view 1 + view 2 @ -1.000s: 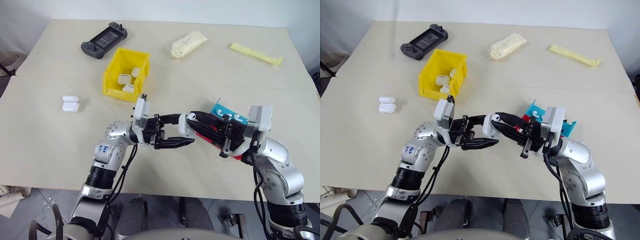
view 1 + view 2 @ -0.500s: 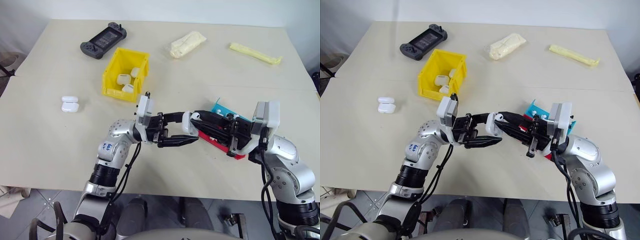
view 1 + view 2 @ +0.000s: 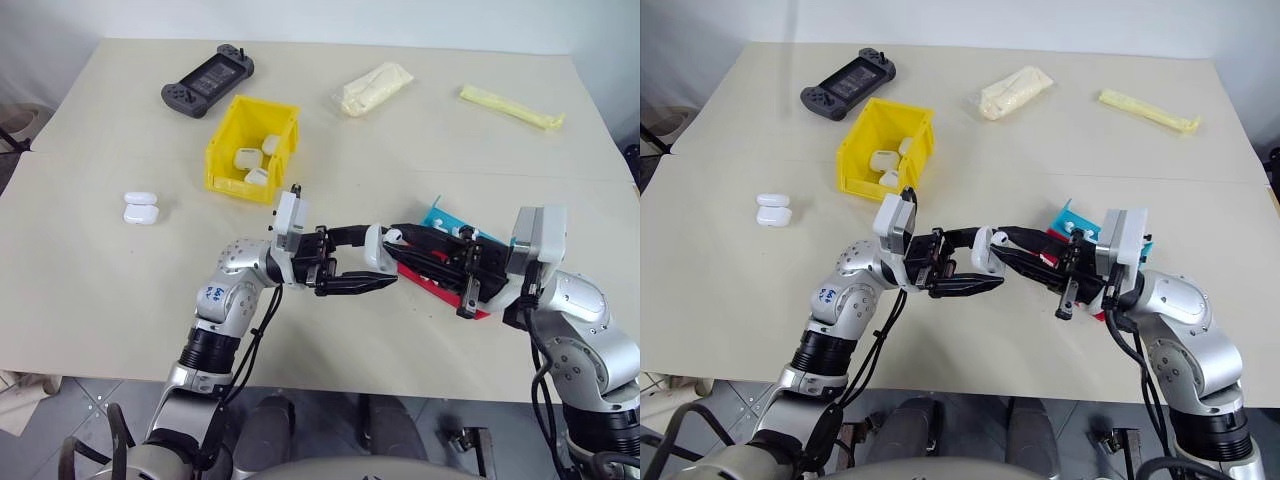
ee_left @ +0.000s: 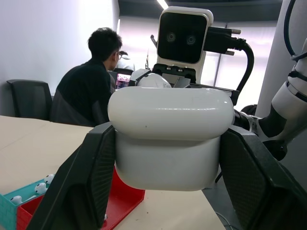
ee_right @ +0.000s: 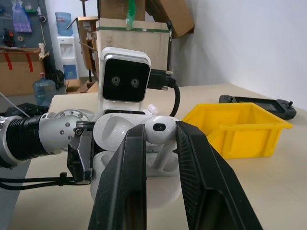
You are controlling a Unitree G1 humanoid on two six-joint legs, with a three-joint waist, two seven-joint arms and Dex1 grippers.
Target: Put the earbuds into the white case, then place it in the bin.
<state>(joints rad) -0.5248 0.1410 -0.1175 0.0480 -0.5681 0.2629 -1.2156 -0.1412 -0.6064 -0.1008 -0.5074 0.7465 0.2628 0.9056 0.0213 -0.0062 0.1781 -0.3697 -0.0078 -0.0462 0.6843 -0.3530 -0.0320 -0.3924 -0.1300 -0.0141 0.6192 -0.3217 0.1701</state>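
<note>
You had a wide beige table (image 3: 120, 300) under both arms, and on it, toward the far-left part, sat the yellow bin (image 3: 252, 143), already carrying several white cases, with the dark grey game console (image 3: 208, 78) beyond it near the far-left corner. Along the far edge lay a clear packet of pale stuff (image 3: 374, 88) and, nearer the far-right corner, a long yellow strip (image 3: 512, 106). The red and blue tray (image 3: 442, 280) sat mid-table, right of centre, partly hidden by your right arm; the left wrist view showed small earbuds still in it. Near the left edge one more white case (image 3: 141, 207) lay with its lid open. Above the near-centre of the table, your left gripper (image 3: 364, 268) was clamped on the white case (image 4: 168, 136), lid open, one finger on each flank. Your right gripper (image 5: 159, 143) met it from the opposite side, its fingers closed narrowly on one earbud (image 5: 159, 130), held just at the case's open mouth.
</note>
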